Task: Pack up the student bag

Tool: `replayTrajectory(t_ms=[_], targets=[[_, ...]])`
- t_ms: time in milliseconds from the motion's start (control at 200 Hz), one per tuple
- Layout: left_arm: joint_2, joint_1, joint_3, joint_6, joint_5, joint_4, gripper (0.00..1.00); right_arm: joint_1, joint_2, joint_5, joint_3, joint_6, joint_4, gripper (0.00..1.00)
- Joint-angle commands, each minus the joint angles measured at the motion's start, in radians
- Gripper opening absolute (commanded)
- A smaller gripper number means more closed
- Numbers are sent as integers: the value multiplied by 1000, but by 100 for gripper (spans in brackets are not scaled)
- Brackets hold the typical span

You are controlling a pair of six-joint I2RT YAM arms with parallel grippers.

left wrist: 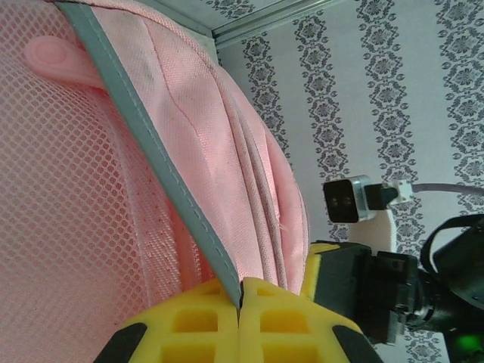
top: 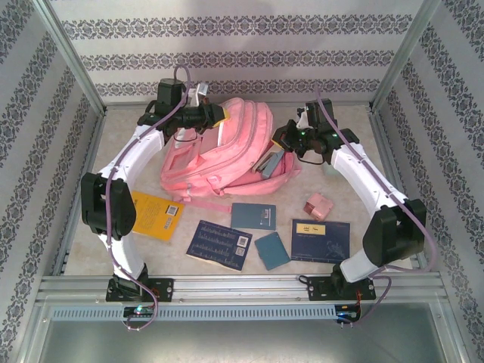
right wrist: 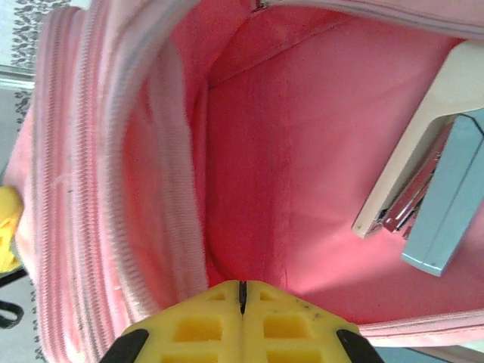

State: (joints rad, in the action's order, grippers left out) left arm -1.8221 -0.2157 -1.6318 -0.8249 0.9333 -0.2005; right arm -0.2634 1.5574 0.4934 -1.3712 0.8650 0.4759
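The student bag, a large pink backpack, lies at the back middle of the table. My left gripper is at its top left edge, shut on a grey trim strip of the student bag; the yellow fingers pinch the strip between their tips. My right gripper is at the bag's open right side. In the right wrist view its yellow fingers are shut against the pink lining; I cannot tell if cloth is pinched. A white and blue-grey stapler lies inside.
On the table in front of the bag lie an orange book, a dark blue book, a teal notebook, a small teal booklet, another dark blue book and a small pink box. Metal frame posts stand at the sides.
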Motion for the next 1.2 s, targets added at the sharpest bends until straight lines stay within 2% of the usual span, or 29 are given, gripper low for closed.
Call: replayTrajectory(t_ms=[0, 25, 90, 155, 355, 460, 585, 690, 705, 720, 939, 1079, 1199], targets=[[84, 13, -14, -40, 57, 182, 0, 11, 37, -95, -90, -79, 160, 11], [81, 13, -13, -39, 56, 181, 0, 9, 52, -130, -109, -84, 209, 18], [70, 14, -14, -34, 49, 166, 0, 6, 102, -200, -150, -81, 298, 25], [59, 13, -16, -29, 42, 153, 0, -3, 160, -238, -186, -52, 355, 43], [43, 14, 7, -68, 40, 196, 0, -30, 317, -265, -265, 49, 397, 69], [43, 15, 20, -79, 42, 212, 0, -35, 385, -261, -304, 81, 392, 75], [45, 12, 41, -107, 46, 249, 0, -52, 475, -243, -377, 97, 379, 77], [46, 12, 49, -108, 47, 251, 0, -67, 554, -281, -457, 104, 449, 79], [46, 13, 48, -108, 47, 251, 0, -69, 565, -287, -465, 105, 460, 80], [47, 12, 50, -108, 47, 251, 0, -72, 576, -298, -476, 106, 473, 85], [46, 12, 58, -115, 48, 261, 0, -81, 666, -346, -548, 105, 536, 94], [43, 11, 58, -115, 47, 258, 0, -85, 691, -327, -533, 105, 518, 85], [39, 11, 54, -117, 47, 260, 0, -83, 686, -281, -504, 116, 468, 67]])
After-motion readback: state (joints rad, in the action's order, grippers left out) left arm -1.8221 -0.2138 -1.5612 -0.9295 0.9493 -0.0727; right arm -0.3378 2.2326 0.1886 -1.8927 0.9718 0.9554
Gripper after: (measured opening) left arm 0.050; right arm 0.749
